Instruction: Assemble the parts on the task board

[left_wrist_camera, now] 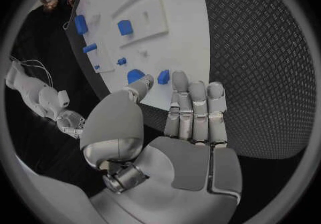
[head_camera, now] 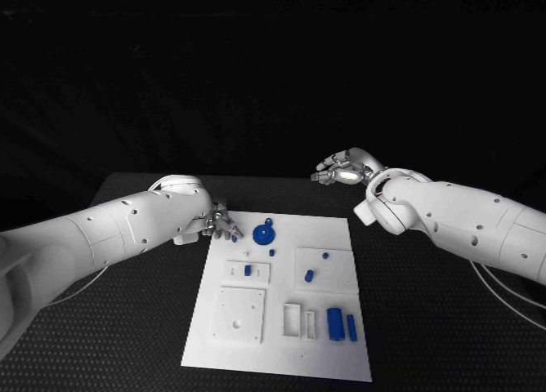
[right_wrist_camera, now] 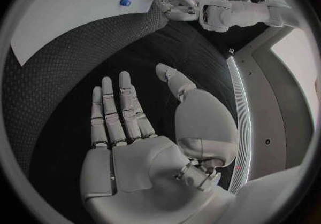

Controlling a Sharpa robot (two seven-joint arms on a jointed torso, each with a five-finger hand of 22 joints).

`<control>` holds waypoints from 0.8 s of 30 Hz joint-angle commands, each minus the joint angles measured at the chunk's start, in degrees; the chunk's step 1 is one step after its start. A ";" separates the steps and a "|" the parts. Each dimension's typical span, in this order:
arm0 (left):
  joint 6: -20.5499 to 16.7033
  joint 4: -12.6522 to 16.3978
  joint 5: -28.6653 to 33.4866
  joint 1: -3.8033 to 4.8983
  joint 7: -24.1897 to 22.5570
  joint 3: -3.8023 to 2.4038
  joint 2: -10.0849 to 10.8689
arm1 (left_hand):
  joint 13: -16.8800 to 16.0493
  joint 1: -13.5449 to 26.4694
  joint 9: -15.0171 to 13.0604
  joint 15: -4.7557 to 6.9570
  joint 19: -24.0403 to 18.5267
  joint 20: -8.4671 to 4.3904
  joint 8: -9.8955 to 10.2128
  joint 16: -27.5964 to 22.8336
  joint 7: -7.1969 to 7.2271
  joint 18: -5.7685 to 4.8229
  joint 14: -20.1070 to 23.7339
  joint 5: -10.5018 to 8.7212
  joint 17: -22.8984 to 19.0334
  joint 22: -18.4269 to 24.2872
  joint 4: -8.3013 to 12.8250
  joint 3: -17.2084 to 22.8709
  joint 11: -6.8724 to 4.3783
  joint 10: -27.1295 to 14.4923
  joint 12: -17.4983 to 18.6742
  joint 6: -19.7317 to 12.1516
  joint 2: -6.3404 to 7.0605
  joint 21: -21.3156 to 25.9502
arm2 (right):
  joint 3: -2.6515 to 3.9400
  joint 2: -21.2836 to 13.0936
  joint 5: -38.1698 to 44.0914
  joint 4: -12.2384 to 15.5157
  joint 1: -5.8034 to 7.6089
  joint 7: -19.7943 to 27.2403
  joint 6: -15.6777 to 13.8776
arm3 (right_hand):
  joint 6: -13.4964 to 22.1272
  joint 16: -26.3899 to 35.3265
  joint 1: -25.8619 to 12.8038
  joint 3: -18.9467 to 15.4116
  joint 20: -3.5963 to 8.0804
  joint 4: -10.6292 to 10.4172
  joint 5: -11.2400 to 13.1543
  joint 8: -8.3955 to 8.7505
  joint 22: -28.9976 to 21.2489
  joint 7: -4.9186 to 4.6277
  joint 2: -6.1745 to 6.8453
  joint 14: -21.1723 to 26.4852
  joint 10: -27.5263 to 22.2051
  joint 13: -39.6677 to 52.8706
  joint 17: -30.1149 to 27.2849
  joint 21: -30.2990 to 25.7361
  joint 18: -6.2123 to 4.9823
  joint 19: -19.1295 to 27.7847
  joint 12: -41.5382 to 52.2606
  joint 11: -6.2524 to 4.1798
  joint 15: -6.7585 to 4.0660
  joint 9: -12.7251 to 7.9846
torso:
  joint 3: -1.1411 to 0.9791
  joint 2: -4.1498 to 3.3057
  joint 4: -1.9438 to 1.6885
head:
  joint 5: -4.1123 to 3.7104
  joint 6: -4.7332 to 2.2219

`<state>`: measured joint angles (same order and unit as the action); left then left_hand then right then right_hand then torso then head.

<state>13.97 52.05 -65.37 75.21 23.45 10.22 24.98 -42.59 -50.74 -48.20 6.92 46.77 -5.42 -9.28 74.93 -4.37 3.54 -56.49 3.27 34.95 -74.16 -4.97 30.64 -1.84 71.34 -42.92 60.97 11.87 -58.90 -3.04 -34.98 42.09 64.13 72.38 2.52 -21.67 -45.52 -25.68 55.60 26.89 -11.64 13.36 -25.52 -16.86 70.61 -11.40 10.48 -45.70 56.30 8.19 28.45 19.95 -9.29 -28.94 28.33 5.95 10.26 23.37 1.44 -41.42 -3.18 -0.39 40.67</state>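
The small blue peg (head_camera: 235, 238) at the task board's (head_camera: 285, 359) 11 o'clock corner looks light, stiff and slippery, so the left robot hand (head_camera: 217, 224), partly open and empty, should pinch its sides.

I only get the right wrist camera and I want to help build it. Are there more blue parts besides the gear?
Observer: Yes. The head view shows a thick blue block with a thinner blue bar beside it, at the task board's near end.
Operator: Is the left hand holding anything?
Observer: In the left wrist view a small blue part sits between the left hand's thumb and fingertips; I cannot tell if they touch it.
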 commanded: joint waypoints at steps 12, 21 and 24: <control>-0.01 -0.92 2.30 -0.20 -1.39 0.05 -0.44 | -0.23 -0.85 0.67 -0.04 -0.44 -6.73 -0.54 0.55 0.03 -0.92 0.38 0.39 0.14 -0.53 2.84 -0.78 -0.05 -0.57 0.71 -0.07 -3.77 0.56 | 0.03 0.24 0.13 -0.08 -0.01 0.39 0.67 | -0.51 0.10 0.06 0.03 -0.01 -0.41 -0.38 -0.28 0.13 -0.29 0.28 0.34 -5.23 -0.13 -0.11 -0.44 0.35 0.49 -0.18 3.09 0.02 -0.07 | 0.01 -0.01 0.01 | -0.15 0.02; 0.11 -1.22 3.13 -0.20 -1.64 0.05 -0.71 | -0.25 -0.84 0.88 0.01 -0.35 -6.76 -0.58 0.72 0.00 -0.92 0.29 0.41 0.20 -0.68 3.42 -0.88 -0.01 -0.58 0.84 -0.14 -4.85 0.57 | 0.03 0.30 0.13 -0.06 -0.01 0.39 0.71 | -0.50 0.08 0.07 0.02 -0.01 -0.42 -0.38 -0.29 0.17 -0.29 0.29 0.36 -5.23 -0.19 -0.14 -0.48 0.35 0.49 -0.16 3.09 0.02 -0.08 | 0.01 -0.02 0.02 | -0.19 0.03; 0.28 -1.48 3.57 -0.20 -1.65 0.05 -0.77 | -0.24 -0.87 0.94 0.03 -0.34 -6.77 -0.60 0.78 -0.02 -0.93 0.27 0.38 0.22 -0.73 3.65 -0.89 0.01 -0.63 0.92 -0.16 -5.18 0.59 | 0.03 0.34 0.13 -0.08 -0.01 0.38 0.70 | -0.50 0.08 0.08 0.03 -0.01 -0.43 -0.38 -0.29 0.18 -0.29 0.29 0.36 -5.22 -0.21 -0.14 -0.49 0.34 0.49 -0.15 3.09 0.02 -0.08 | 0.00 -0.02 0.01 | -0.14 0.01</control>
<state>14.22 50.65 -62.93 75.01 22.57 10.29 24.38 -42.74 -51.72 -47.30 6.90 46.78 -5.42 -9.50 75.44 -4.27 3.54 -56.49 3.50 35.12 -74.83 -1.57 29.74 -1.84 70.94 -42.36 60.89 7.23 -58.69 -3.04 -34.71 42.09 64.05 72.38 2.52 -21.61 -45.48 -25.68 55.60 26.89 -11.64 13.36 -25.52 -16.85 70.70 -11.44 10.48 -45.71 56.30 8.08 28.40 19.73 -9.29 -28.94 28.33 5.95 10.25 23.38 1.46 -41.42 -3.16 -0.56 40.69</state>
